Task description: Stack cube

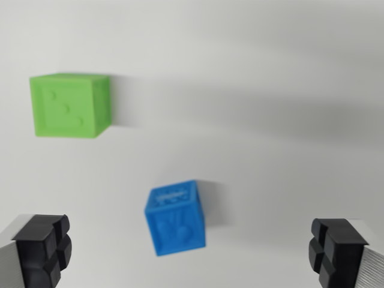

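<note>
1. The gripper is spread wide, its two black fingertips sitting at the bottom corners of the wrist view, and nothing is held between them.
2. The blue cube rests on the white worktop, low in the frame and slightly towards the wrist view's left of centre, turned a little so its edges run at a slant.
3. It lies in the open gap between the fingertips, touching neither.
4. The green cube stands on the worktop in the upper part of the wrist view's left, well apart from the blue one; three small dots show on its facing side.
5. Raised markings on the blue cube are too blurred to read.
</note>
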Action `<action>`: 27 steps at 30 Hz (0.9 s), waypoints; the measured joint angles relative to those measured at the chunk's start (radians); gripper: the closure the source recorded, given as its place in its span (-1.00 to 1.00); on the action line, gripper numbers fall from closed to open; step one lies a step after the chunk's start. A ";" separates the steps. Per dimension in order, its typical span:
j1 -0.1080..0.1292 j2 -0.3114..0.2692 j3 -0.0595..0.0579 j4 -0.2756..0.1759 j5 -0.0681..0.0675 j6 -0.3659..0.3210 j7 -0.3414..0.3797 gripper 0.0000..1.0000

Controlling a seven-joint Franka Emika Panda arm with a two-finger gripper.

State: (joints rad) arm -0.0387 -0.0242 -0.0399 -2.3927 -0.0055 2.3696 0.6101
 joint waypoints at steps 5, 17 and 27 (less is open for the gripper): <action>0.000 -0.009 -0.002 -0.054 0.000 0.045 -0.029 -1.00; 0.000 -0.018 -0.006 -0.183 0.000 0.161 -0.102 -1.00; 0.000 -0.014 -0.011 -0.292 0.000 0.274 -0.170 -1.00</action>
State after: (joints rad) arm -0.0387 -0.0381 -0.0511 -2.6844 -0.0055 2.6434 0.4404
